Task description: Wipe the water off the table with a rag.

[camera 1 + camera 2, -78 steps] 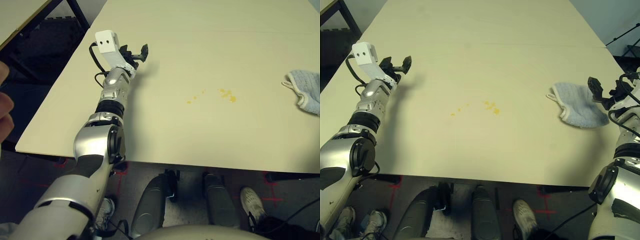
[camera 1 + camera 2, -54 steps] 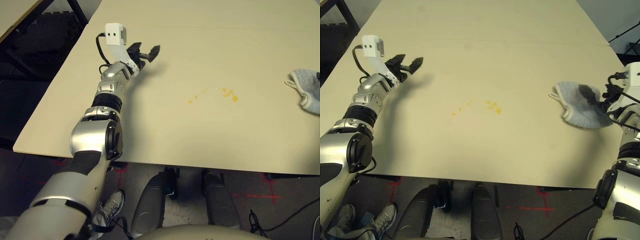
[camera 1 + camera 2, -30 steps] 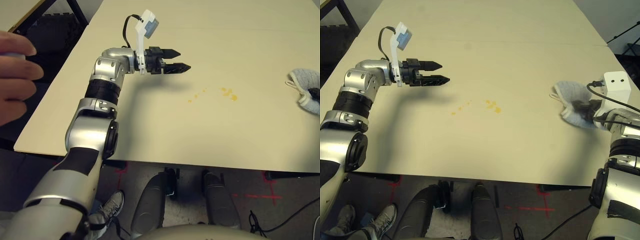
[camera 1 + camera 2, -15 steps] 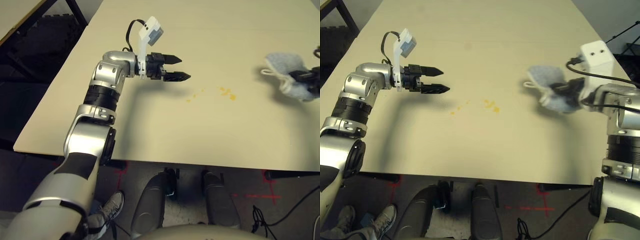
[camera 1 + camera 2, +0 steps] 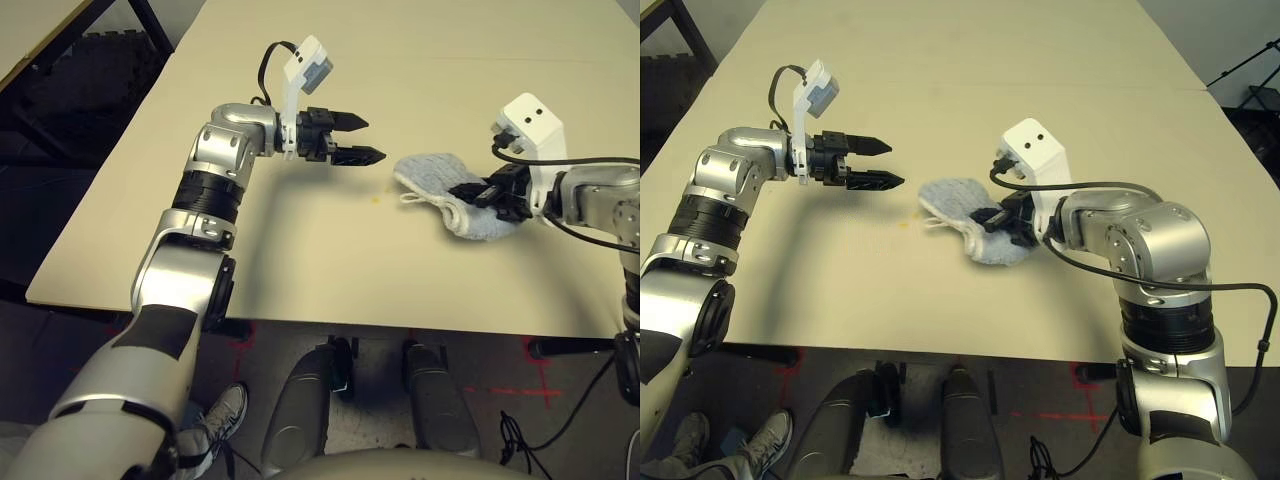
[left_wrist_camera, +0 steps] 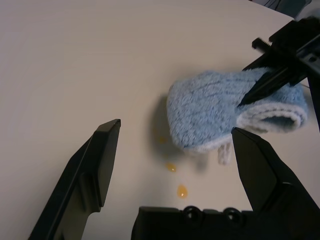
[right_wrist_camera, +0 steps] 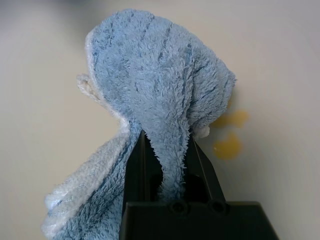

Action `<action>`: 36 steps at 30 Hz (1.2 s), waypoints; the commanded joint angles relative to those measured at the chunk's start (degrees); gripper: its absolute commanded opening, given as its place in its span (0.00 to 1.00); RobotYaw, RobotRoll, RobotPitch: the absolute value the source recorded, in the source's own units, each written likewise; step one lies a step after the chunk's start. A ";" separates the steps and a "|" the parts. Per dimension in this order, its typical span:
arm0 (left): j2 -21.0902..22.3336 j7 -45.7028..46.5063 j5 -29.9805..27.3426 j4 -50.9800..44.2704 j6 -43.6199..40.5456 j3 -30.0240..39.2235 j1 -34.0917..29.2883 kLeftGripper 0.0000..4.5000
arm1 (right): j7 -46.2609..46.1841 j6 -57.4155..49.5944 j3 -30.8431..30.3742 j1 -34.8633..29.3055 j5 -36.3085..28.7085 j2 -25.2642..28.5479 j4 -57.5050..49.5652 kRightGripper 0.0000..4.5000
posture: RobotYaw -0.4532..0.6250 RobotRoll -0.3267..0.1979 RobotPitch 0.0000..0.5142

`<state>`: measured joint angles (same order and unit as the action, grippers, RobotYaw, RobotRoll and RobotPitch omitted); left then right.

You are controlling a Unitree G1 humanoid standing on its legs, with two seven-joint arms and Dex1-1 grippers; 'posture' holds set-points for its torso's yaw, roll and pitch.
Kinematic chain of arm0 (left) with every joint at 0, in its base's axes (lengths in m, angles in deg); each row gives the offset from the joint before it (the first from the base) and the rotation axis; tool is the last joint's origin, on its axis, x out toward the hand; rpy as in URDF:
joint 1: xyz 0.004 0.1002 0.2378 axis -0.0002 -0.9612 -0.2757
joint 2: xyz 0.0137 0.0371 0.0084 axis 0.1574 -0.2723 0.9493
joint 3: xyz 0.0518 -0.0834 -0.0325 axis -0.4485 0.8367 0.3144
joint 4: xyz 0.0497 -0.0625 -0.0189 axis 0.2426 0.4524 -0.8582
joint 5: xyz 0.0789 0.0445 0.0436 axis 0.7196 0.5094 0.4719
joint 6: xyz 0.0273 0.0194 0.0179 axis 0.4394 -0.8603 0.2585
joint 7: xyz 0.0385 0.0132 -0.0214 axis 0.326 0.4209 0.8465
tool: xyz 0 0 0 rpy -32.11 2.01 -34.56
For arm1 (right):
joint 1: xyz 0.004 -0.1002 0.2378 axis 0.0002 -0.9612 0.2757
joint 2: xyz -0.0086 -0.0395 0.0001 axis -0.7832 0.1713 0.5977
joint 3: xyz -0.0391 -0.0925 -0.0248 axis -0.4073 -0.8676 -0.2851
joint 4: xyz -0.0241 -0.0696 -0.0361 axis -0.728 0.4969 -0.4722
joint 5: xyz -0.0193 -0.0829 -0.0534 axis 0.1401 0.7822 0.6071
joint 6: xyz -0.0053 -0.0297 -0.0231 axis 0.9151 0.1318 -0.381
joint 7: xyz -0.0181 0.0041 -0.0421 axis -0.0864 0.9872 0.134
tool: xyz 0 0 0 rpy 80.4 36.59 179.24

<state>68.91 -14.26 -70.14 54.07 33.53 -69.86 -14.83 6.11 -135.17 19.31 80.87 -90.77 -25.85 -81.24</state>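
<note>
Rag [image 5: 965,215] pinched in the right gripper [image 5: 992,218] hangs mid-frame just above the table [image 5: 1060,60], covering yellow-orange droplets [image 7: 229,146] for wiping. Left gripper [image 5: 880,164], fingers apart, hovers unladen at its left.

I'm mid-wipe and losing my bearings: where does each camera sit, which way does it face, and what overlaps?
Left eye, right eye: on the head, looking forward and down at the table; both silver forearms show, left gripper open, right gripper shut on the rag.
Left wrist: looks along its two open fingers at the rag and water.
Right wrist: looks along its own fingers clamping the rag, droplets beside it.
Shared: all four show the rag; both wrist views show droplets.
</note>
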 commanded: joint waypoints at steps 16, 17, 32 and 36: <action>-0.22 -0.01 0.08 -1.25 -1.47 -0.99 -1.33 1.00 | -3.65 17.57 -0.04 0.20 7.97 -0.46 27.17 0.04 | 0.27 0.62 0.50; -0.23 0.01 0.04 -1.32 -1.57 -0.97 -1.38 1.00 | -3.85 18.22 0.15 0.54 8.29 -0.20 28.25 0.04 | 0.27 0.62 0.50; -0.46 0.25 0.29 -1.21 -1.88 -1.20 -1.96 1.00 | -7.93 25.11 2.55 5.59 14.10 1.56 40.31 0.04 | 0.27 0.62 0.51; -0.60 0.29 0.21 -1.70 -2.08 -1.28 -2.37 1.00 | -9.19 26.92 3.27 7.01 15.61 1.63 42.84 0.04 | 0.27 0.62 0.51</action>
<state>68.39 -14.01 -70.19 53.18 31.85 -70.13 -16.09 -0.99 -108.16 22.01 88.11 -77.77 -25.25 -41.61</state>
